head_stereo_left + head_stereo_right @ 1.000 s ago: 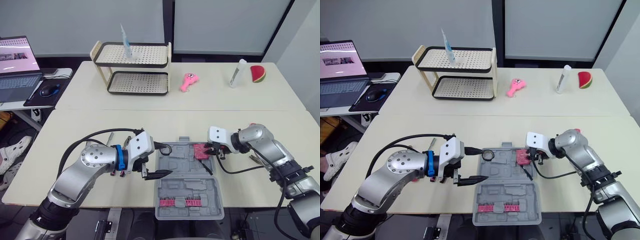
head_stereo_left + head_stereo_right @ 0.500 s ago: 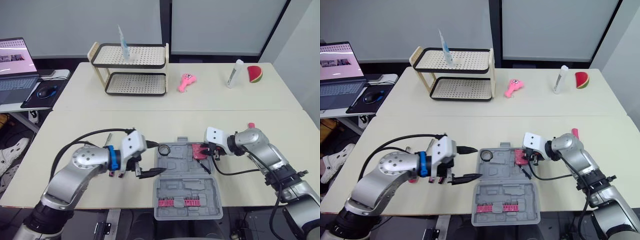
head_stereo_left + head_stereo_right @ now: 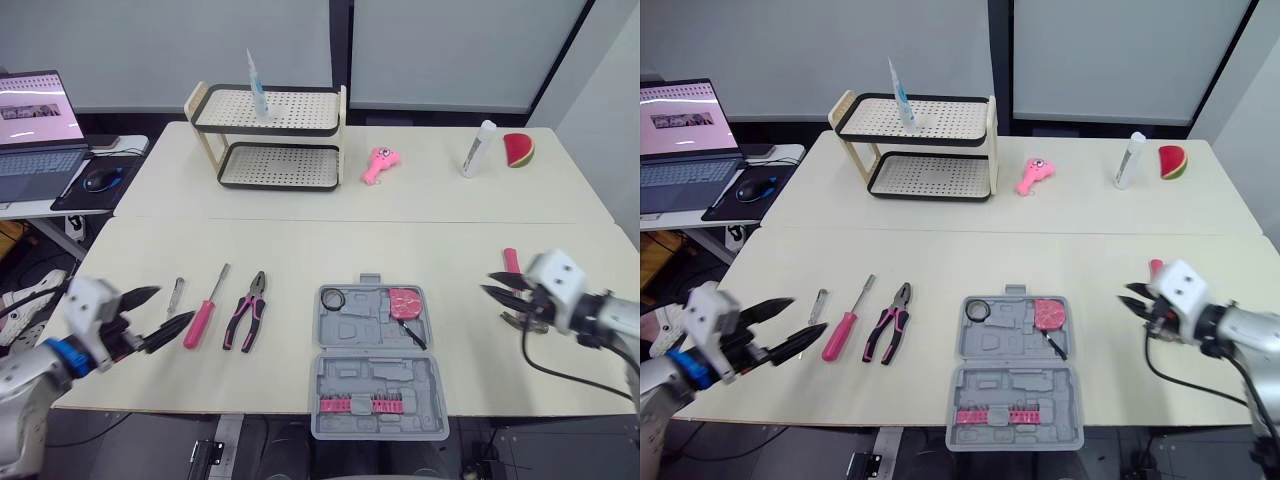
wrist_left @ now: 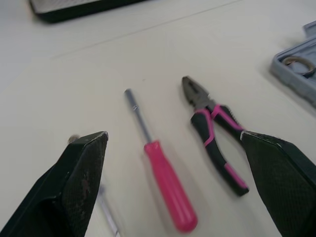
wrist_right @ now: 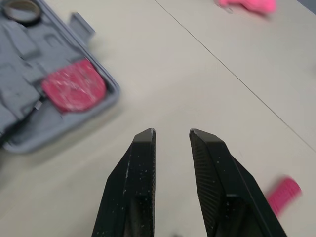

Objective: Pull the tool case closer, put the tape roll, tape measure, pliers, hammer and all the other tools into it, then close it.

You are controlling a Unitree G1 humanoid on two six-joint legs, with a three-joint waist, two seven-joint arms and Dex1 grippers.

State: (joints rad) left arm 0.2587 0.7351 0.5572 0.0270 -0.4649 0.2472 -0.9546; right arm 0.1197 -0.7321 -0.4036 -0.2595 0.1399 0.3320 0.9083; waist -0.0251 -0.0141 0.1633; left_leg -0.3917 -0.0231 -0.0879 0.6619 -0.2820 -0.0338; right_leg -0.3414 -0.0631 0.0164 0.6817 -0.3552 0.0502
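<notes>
The left gripper sits at the lower left of the head view, its fingers spread wide and pointing toward the middle. The right gripper sits at the right edge, its fingers a narrow gap apart and pointing left.

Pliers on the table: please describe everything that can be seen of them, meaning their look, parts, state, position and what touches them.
The pliers have a grey metal head and black handles with pink stripes, rubber or plastic by the look. The head is shut and the handles stand a little apart. They lie flat on the pale table, head pointing away from the robot and slightly toward its right. They lie between the pink-handled screwdriver on the robot's left and the open grey tool case on its right, touching neither. Only the table touches them.
</notes>
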